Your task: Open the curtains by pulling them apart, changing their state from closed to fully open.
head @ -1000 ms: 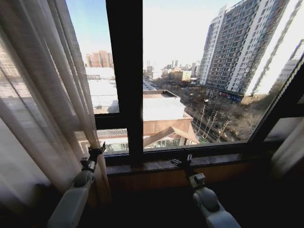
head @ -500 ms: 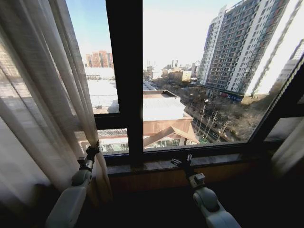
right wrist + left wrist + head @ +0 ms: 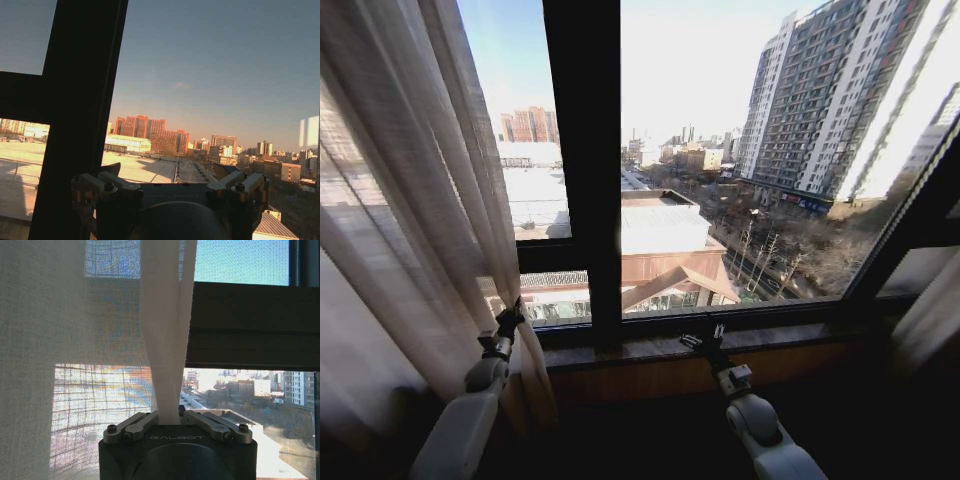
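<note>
The left panel of the curtains (image 3: 410,200) hangs gathered at the window's left side, sheer cream-white with vertical pleats. My left gripper (image 3: 508,318) is at this panel's inner edge, low down near the sill. In the left wrist view the left gripper (image 3: 169,415) is shut on a narrow fold of the curtain (image 3: 167,340). A strip of the right panel (image 3: 930,315) shows at the far right. My right gripper (image 3: 705,340) sits open just above the sill near the middle, and the right wrist view also shows the right gripper (image 3: 170,172) with nothing between its fingers.
A thick dark vertical window post (image 3: 582,170) stands between the two arms. The stone windowsill (image 3: 650,348) runs below the glass, with a dark wall under it. City buildings lie beyond the pane.
My left gripper has moved a little to the left, taking the curtain's inner edge with it. The right arm has stayed still.
</note>
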You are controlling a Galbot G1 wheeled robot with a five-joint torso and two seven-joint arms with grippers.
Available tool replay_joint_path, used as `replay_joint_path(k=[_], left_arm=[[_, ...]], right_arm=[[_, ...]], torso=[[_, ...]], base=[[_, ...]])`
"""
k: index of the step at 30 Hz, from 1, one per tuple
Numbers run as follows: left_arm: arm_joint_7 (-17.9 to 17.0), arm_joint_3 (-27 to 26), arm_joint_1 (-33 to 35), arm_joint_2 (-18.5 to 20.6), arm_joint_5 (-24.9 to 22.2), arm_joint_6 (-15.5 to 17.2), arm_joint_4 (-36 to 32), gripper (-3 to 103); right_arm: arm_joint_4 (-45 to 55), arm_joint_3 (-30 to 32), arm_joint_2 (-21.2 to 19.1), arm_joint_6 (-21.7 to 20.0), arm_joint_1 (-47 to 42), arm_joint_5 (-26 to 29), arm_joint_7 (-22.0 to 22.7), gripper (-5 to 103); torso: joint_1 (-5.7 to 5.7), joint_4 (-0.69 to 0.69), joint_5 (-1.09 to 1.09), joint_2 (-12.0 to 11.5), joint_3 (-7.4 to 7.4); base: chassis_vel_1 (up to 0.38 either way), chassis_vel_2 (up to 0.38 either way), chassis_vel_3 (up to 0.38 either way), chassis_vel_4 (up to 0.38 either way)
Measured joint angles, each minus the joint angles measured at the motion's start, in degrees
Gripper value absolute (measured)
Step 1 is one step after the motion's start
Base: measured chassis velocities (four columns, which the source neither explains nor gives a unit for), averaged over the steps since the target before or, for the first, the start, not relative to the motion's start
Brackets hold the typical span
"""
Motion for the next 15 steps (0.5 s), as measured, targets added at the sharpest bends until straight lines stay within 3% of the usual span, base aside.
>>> replay_joint_path(k=[7, 15], left_arm=[[0.05, -0.45, 0.28, 0.26, 0.05, -0.11, -0.1, 0], [0.14, -1.02, 0.98, 0.09, 0.18, -0.36, -0.78, 0]], right_arm=[[0.0, 0.0, 0.0, 0.0, 0.0, 0.0, 0.0, 100], [0.0, 0.0, 0.0, 0.0, 0.0, 0.0, 0.0, 100]], torso=[[0.0, -0.01, 0.01, 0.0, 0.0], [0.0, 0.01, -0.03, 0.0, 0.0]], base=[[0.108, 0.1, -0.091, -0.098], [0.232, 0.236, -0.244, -0.239]])
